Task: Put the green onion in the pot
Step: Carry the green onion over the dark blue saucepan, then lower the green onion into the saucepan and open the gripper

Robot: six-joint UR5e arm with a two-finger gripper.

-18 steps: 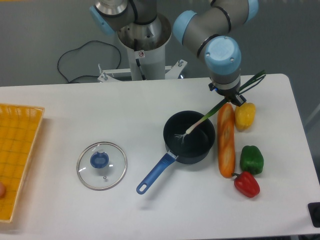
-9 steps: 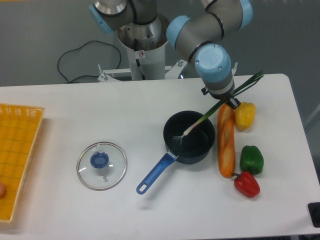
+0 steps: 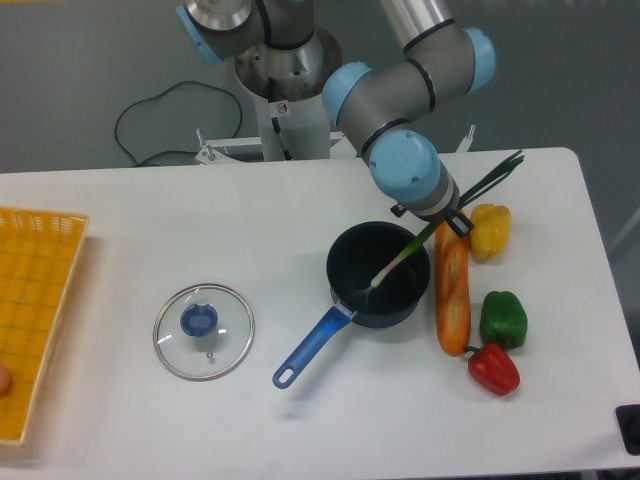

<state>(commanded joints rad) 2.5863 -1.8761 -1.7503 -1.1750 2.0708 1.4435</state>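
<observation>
glass lid | baguette | peppers: yellow, green, red

White table with rounded corners, matte top, soft even overhead light (faint shadows only). Behind it a grey floor, with a black cable looped near the far edge. Grey strip shows past the right edge; small dark object at bottom-right corner, unidentifiable.

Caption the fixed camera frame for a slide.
Tool lowers onion root-first into pot; leaves jut past the rim.
</observation>
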